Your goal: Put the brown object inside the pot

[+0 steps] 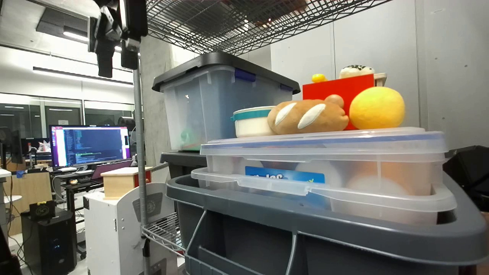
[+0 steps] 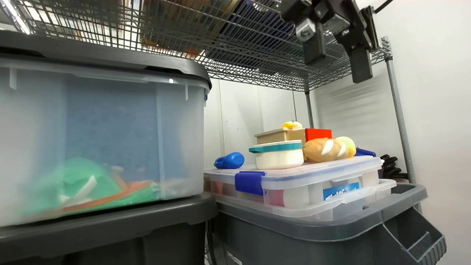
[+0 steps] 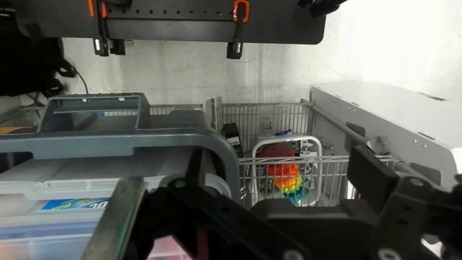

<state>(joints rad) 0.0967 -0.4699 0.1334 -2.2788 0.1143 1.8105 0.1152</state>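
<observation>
Bread [image 1: 302,115] lower than claw [image 1: 117,67], apart

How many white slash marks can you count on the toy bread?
2 visible on the toy bread: one slash nearer the pot, the other slash nearer the yellow ball. Its far side is hidden.

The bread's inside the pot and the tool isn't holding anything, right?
Not quite: the bread isn't inside the pot. It lies beside it, on top of the clear box, as both exterior views show. The tool is indeed holding nothing.
</observation>
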